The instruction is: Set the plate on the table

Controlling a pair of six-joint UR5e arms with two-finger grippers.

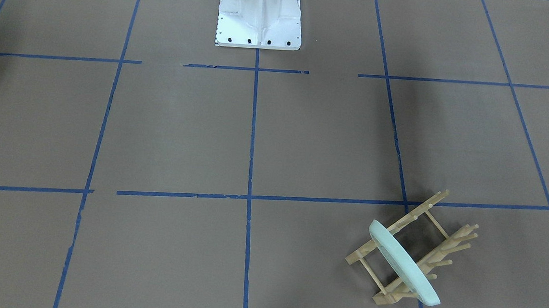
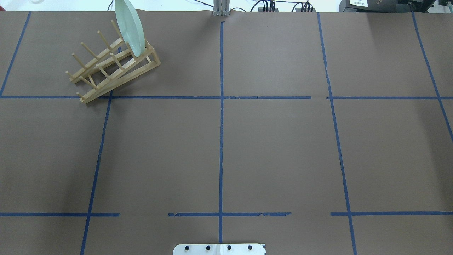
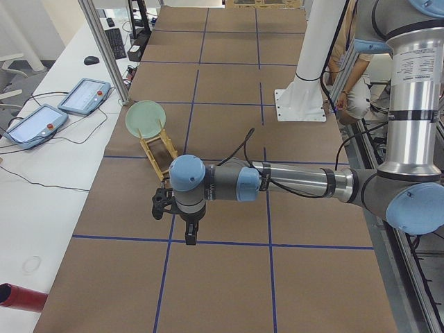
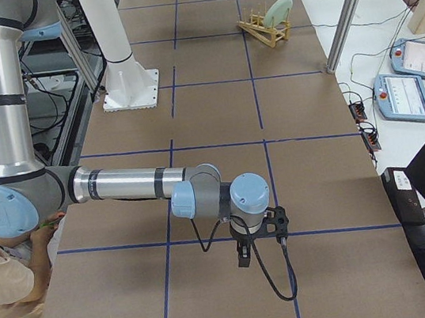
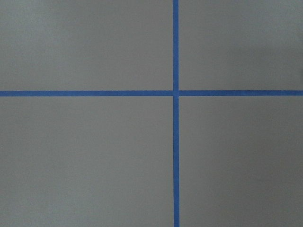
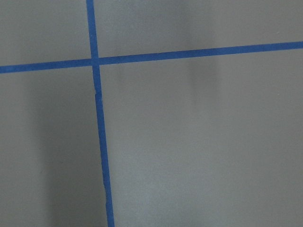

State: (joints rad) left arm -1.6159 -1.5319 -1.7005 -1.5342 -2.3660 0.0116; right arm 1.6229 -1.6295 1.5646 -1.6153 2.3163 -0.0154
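The pale mint-green plate (image 1: pixel 402 264) stands on edge in the end slot of a light wooden peg rack (image 1: pixel 410 220), at the table's far left corner in the overhead view (image 2: pixel 130 26). The table (image 2: pixel 276 152) is brown paper with blue tape lines. My left gripper (image 3: pixel 191 236) shows only in the exterior left view, above the table and well short of the plate (image 3: pixel 144 118). My right gripper (image 4: pixel 243 254) shows only in the exterior right view, far from the plate (image 4: pixel 280 10). I cannot tell whether either is open or shut. Both wrist views show only paper and tape.
The white robot base (image 1: pixel 260 17) stands at the table's near middle edge. Touch pendants (image 3: pixel 83 97) and cables lie on the white bench beyond the plate's side. A metal post (image 3: pixel 104 48) rises near the rack. A person (image 3: pixel 354 76) sits behind the robot.
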